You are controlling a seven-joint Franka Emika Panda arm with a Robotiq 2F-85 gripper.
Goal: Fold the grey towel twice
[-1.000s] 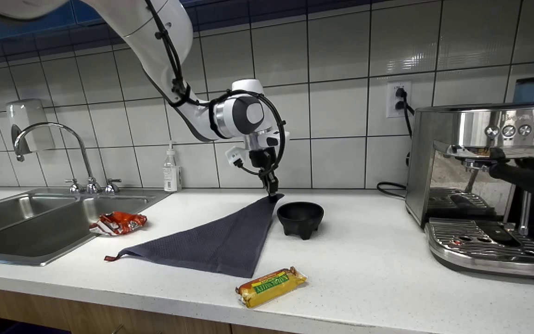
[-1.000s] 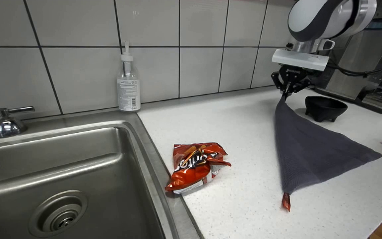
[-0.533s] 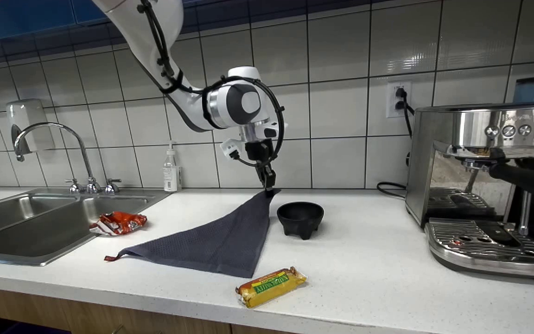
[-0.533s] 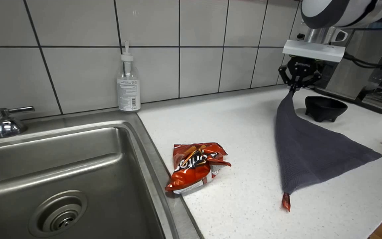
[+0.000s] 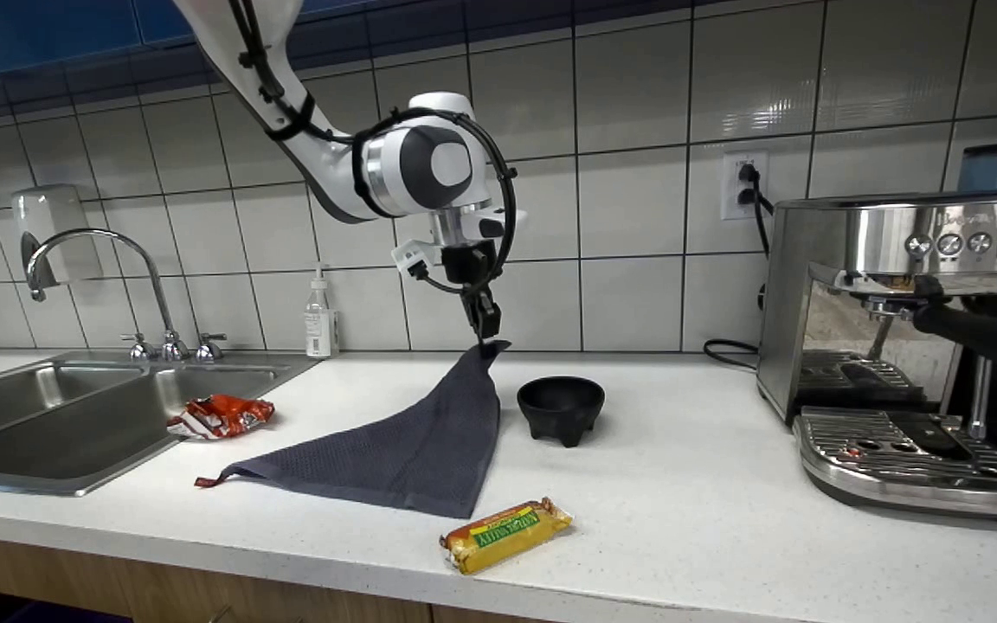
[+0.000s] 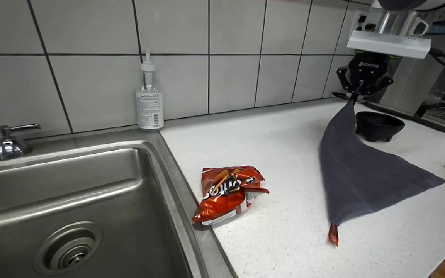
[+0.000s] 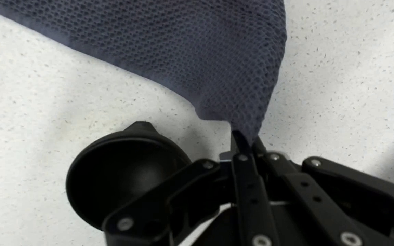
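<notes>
The grey towel (image 5: 412, 450) lies on the white counter in a roughly triangular shape, also seen in the other exterior picture (image 6: 361, 177). Its back corner is lifted off the counter. My gripper (image 5: 487, 340) is shut on that corner, fingers pointing down, in both exterior views (image 6: 354, 97). In the wrist view the towel (image 7: 183, 51) narrows into the closed fingertips of the gripper (image 7: 250, 145). The pinched corner itself is partly hidden between the fingers. The near corner and the corner with a small red tag (image 6: 333, 234) rest on the counter. I cannot tell how many layers lie there.
A black footed bowl (image 5: 561, 407) stands close beside the towel and shows left of my gripper in the wrist view (image 7: 125, 177). A yellow bar packet (image 5: 507, 535) lies in front. A red chip bag (image 6: 230, 193) lies by the sink (image 6: 160, 173). A coffee machine (image 5: 905, 346) stands right.
My gripper has risen with the towel corner in it and moved left in an exterior view, right and up in another. More of the towel's back part is lifted. The tagged and near corners have not moved.
</notes>
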